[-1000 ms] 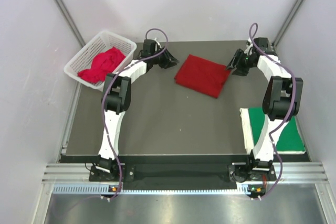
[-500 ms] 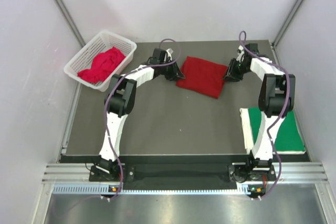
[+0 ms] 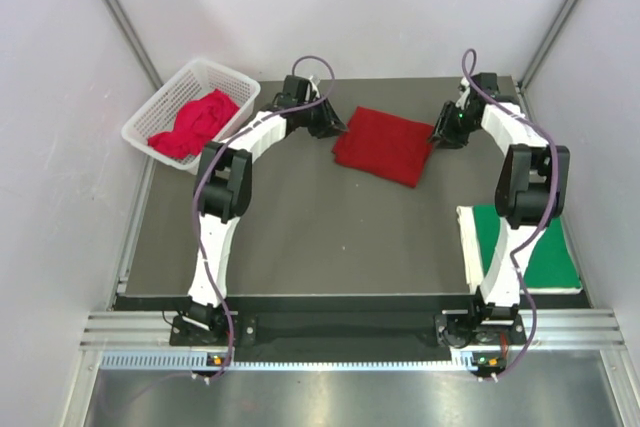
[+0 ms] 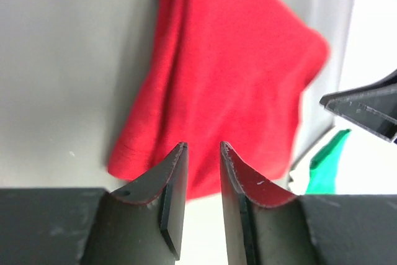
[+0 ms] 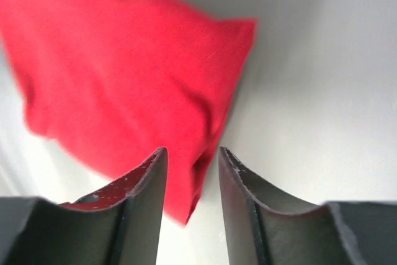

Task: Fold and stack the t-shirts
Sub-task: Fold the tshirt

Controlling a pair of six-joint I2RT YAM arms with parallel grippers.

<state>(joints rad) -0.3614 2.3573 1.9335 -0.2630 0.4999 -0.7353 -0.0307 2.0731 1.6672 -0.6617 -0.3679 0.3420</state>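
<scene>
A folded dark red t-shirt [image 3: 385, 145] lies flat on the dark table toward the back. My left gripper [image 3: 335, 128] is at the shirt's left edge and my right gripper [image 3: 438, 136] at its right edge. In the left wrist view the left gripper [image 4: 203, 146] is open by a narrow gap, with the red shirt [image 4: 229, 79] beyond its tips. The right gripper [image 5: 192, 150] is likewise open, over a corner of the shirt [image 5: 124, 79], with nothing pinched. A crumpled red t-shirt [image 3: 195, 124] is in the basket. A folded green t-shirt [image 3: 545, 247] lies at the right.
The white lattice basket [image 3: 232, 73] stands at the back left corner. The green shirt rests on a folded white cloth [image 3: 468, 237] at the table's right edge. Grey walls close in on both sides and at the back.
Both grippers were already at the folded red shirt's left and right edges, then shifted slightly. The shirt has hardly moved.
</scene>
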